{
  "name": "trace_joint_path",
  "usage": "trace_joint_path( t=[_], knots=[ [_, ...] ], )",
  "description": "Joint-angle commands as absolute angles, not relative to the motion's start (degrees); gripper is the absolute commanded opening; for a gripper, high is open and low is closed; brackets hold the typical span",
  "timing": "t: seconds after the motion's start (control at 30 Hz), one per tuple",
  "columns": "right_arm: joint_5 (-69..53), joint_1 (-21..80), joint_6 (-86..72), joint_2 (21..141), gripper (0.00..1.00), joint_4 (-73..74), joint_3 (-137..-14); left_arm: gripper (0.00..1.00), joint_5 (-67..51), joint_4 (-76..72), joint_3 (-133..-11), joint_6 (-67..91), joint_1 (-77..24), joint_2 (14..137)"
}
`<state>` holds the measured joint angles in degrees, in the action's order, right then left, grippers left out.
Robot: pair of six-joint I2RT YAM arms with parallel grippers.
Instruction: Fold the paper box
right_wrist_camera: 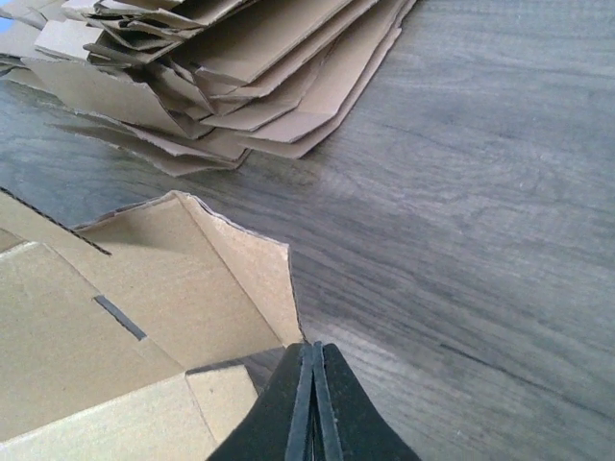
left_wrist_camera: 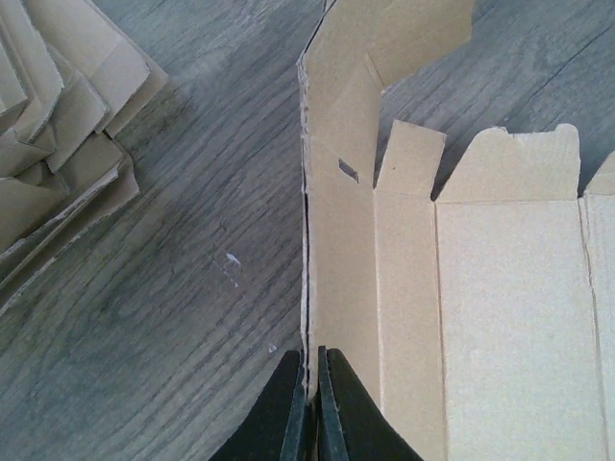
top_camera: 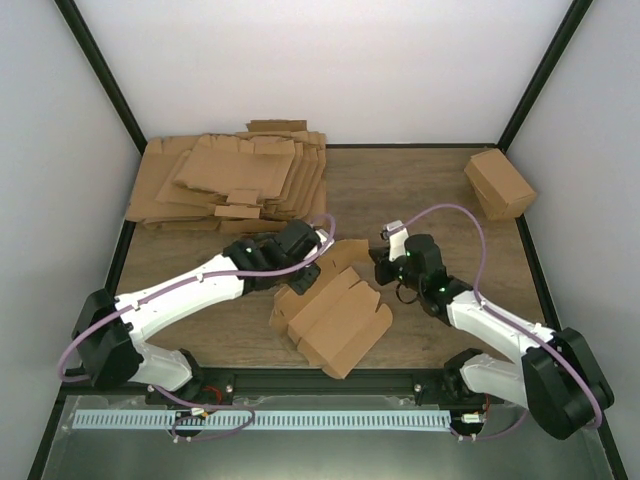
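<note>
a: risks here?

b: the paper box (top_camera: 335, 315) sat half-opened in the middle of the desk (top_camera: 430, 190), between the two arms. the left claw (left_wrist_camera: 311, 357) was clamped on the thin edge of an upright side panel, only a sliver of card between the fingers (left_wrist_camera: 283, 413). my guess was that any twist or hard pull could slip the panel out, or tear it at the crease.

a: and the right?

b: the right claw (right_wrist_camera: 309, 348) was fully closed, tips touching the corner of a raised flap. couldn't tell if any card was actually pinched. if none was, a fold attempt would likely just have shoved the sheet across the desk, working against the left grip.

a: clutter?

b: the pile of sheets (top_camera: 230, 180) was near the left arm, so a sliding box could snag there.
</note>
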<state>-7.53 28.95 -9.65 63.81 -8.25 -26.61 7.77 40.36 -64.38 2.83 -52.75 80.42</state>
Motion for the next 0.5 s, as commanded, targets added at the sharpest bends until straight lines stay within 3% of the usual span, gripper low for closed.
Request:
trace_joint_path(
  t=[0.0,0.27,0.47],
  knots=[
    [-8.4,29.2,-11.2,62.3,0.05,-9.8,-25.0,0.04,13.1,41.4,-64.8,1.7,-54.6,80.5],
    [-8.9,29.2,-14.3,62.6,0.21,-10.4,-23.8,0.04,17.1,42.2,-65.3,0.7,-57.4,82.0],
    [-10.1,29.2,-16.8,62.6,0.27,-9.6,-24.0,0.04,15.7,40.7,-64.7,0.7,-57.4,82.0]
  ],
)
